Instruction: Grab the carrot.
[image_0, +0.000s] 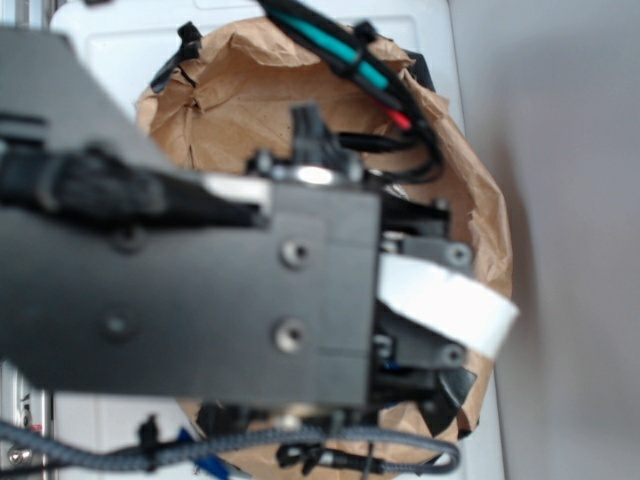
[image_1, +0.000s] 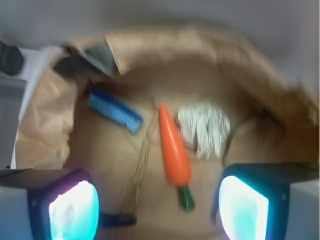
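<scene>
Wrist: one carrot (image_1: 174, 149), one paper ball (image_1: 204, 128).

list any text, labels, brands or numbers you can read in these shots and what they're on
None can be read in either view.
The carrot, blue strip and crumpled white paper ball in the brown paper bag show no print; the wrist view is blurred.
The white band on the black arm housing is blank in the exterior view.
The gripper pads glow, with no markings.
</scene>
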